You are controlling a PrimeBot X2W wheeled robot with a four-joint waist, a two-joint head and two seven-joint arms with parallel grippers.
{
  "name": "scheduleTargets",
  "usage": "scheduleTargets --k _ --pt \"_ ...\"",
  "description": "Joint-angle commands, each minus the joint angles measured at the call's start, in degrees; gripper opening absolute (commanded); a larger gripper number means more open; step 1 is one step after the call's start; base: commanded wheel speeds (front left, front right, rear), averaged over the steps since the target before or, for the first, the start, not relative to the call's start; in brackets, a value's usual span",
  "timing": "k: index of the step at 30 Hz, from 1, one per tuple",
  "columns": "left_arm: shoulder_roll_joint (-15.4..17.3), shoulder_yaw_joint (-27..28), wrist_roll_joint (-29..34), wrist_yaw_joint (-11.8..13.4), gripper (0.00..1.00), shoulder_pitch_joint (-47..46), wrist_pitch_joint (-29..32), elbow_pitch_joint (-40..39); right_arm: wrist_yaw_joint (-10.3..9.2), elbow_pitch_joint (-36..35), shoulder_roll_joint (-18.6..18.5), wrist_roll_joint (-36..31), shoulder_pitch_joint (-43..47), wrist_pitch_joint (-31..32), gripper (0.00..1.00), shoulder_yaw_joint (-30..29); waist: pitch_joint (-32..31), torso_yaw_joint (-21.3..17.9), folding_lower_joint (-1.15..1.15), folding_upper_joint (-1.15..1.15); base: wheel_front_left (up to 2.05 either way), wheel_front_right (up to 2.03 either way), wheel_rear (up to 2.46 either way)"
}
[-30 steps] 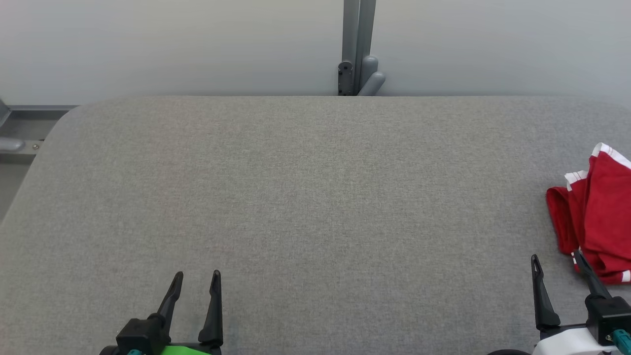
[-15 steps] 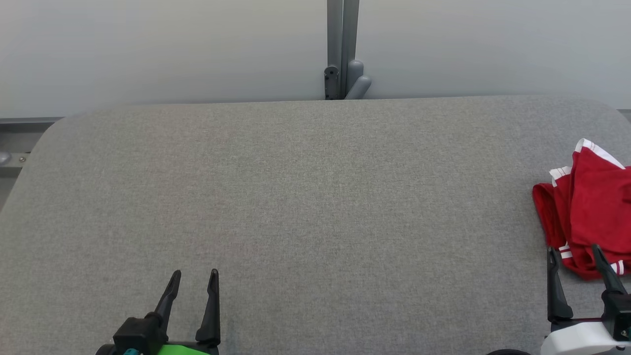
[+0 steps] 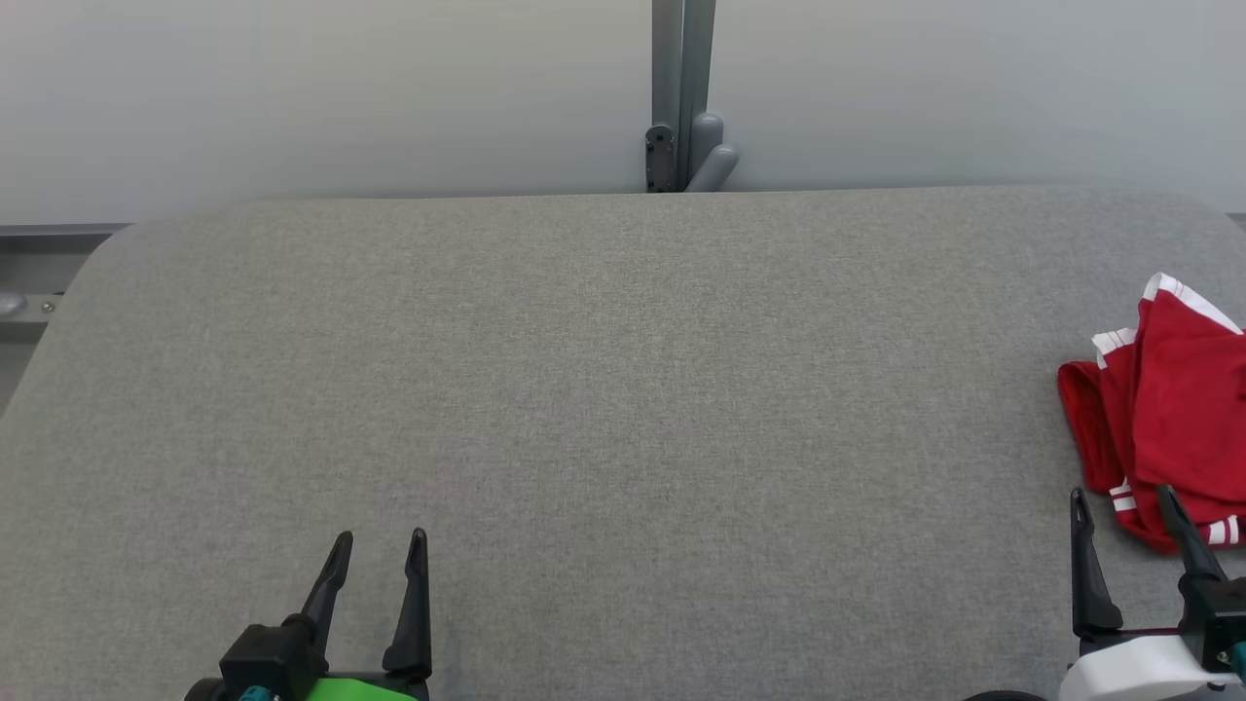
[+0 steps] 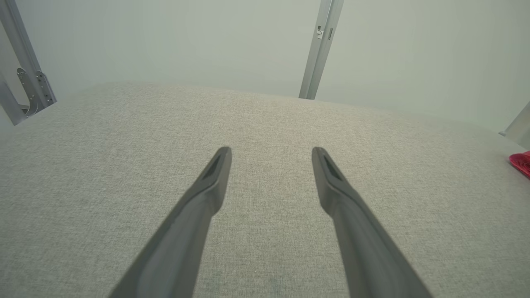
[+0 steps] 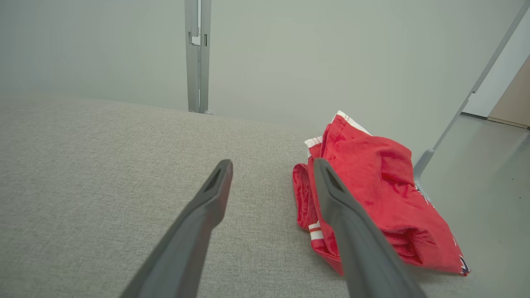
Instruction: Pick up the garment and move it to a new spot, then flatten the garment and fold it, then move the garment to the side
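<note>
Right hand [image 3: 1121, 492]: fingers wide apart, holds nothing. Crumpled red garment [image 3: 1178, 409] with white stripes lies on grey table [image 3: 623, 389] just ahead of this hand, mostly toward its right side. Its right finger [image 5: 339, 207] stands in front of garment near edge, contact not clear. Left hand [image 3: 382, 534]: fingers also apart, holds nothing, low over table; garment well apart to its right.

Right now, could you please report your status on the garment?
Left gripper open, empty. Right gripper open, empty, close beside crumpled red cloth garment with white stripes. Nothing in the way on grey fabric tabletop.
</note>
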Motion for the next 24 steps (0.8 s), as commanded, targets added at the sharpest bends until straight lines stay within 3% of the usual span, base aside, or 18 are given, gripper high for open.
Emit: scheduleTargets --k 1,6,7,14,16,24 --pt "0.23 -0.36 0.11 0.04 1.0 -0.88 0.04 -0.21 -0.01 -0.03 -0.09 -0.09 -0.56 -0.23 1.0 -0.33 0.45 -3.21 0.0 0.0 0.0 0.0 0.0" --pt "0.25 -0.34 0.28 -0.01 1.0 -1.1 0.03 -0.31 -0.01 0.06 -0.04 -0.53 -0.49 -0.23 1.0 0.0 0.51 -3.07 0.0 0.0 0.0 0.0 0.0" --pt "0.06 -0.41 0.08 -0.02 0.0 -0.45 0.01 -0.17 0.09 0.04 0.1 -0.24 -0.21 0.0 0.0 -0.03 0.31 -2.75 0.0 0.0 0.0 0.0 0.0" --pt "-0.06 -0.62 -0.45 -0.02 0.0 0.83 0.11 2.65 0.1 3.4 1.11 0.1 0.33 0.58 0.0 -0.05 0.34 -2.85 0.0 0.0 0.0 0.0 0.0" --pt "0.12 -0.13 -5.06 -0.05 0.0 0.21 1.11 2.51 0.1 4.35 1.04 5.44 -1.03 2.31 0.0 -0.29 0.33 -2.89 0.0 0.0 0.0 0.0 0.0" --pt "0.45 0.81 -13.56 -0.16 0.0 -1.2 3.04 2.58 0.09 4.74 0.91 15.91 -2.27 4.24 0.0 0.76 0.3 -2.97 0.0 0.0 0.0 0.0 0.0"
